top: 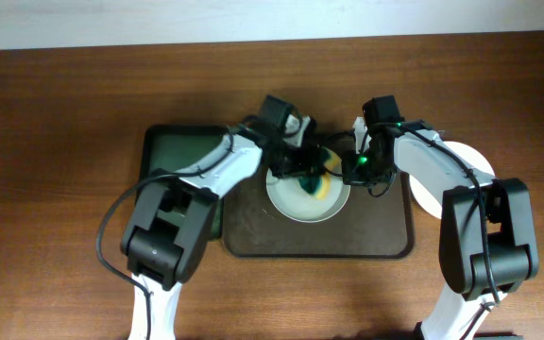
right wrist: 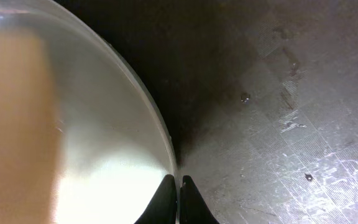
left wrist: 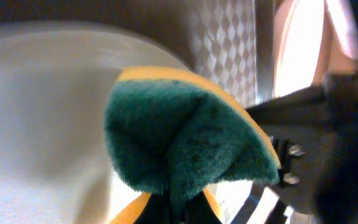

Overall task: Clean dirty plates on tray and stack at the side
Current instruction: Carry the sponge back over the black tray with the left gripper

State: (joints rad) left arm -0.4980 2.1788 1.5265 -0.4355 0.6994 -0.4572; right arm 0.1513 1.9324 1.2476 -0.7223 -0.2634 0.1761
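Under me, my brown wooden desk point(top: 55, 94), wide and evenly lit, pale wall point(top: 253, 19) along twelve o'clock.

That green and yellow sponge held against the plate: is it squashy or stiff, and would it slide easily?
Probably squashy: the sponge is folded and creased where the jaws pinch it. Its fuzzy green face looks rough, so it likely drags rather than slides on the plate.
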